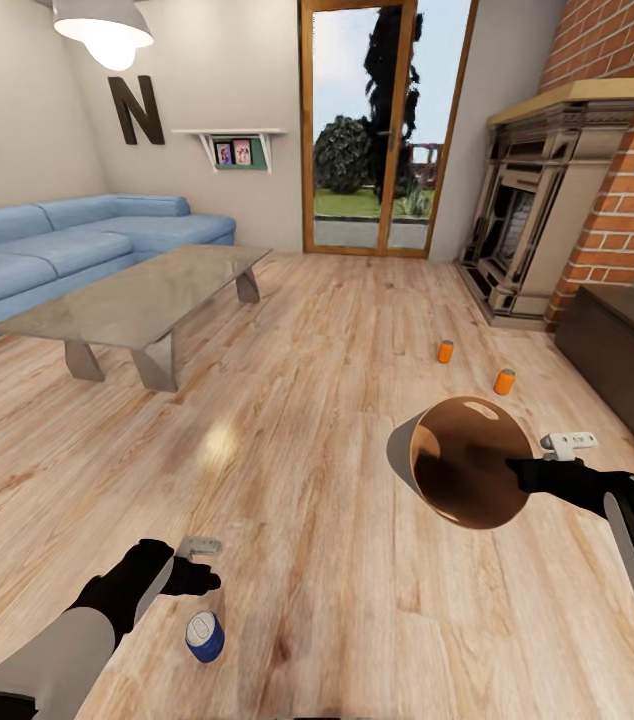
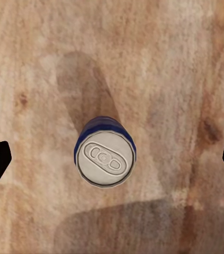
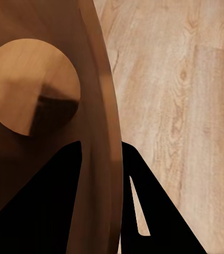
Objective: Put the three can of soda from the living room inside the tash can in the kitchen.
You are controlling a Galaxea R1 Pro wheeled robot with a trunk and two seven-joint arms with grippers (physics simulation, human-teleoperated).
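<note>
Right gripper (image 1: 519, 472) pinches the tash can (image 1: 462, 462) by its rim, tilted off the floor (image 1: 337, 330). Left gripper (image 1: 200, 563), fingers spread, hangs over the upright blue can (image 1: 204, 636).

1. You have bare pale wood floor (image 1: 337, 330) all around the small blue drink can with a grey top (image 1: 204, 637); nothing crowds it, and your left gripper (image 1: 200, 562) has open jaws well clear on both sides.
2. The two small orange drink cans (image 1: 445, 351) (image 1: 504, 381) stand apart on open floor.
3. The long dark low cabinet (image 1: 625, 350) and the red-brick fireplace (image 1: 557, 200) close off your right side.
4. The glass-topped coffee table (image 1: 142, 300) blocks your left.
5. The round grey bin with a copper-brown inside (image 1: 467, 462), clamped at its rim by your right gripper (image 1: 542, 470), hangs before the orange cans.
</note>
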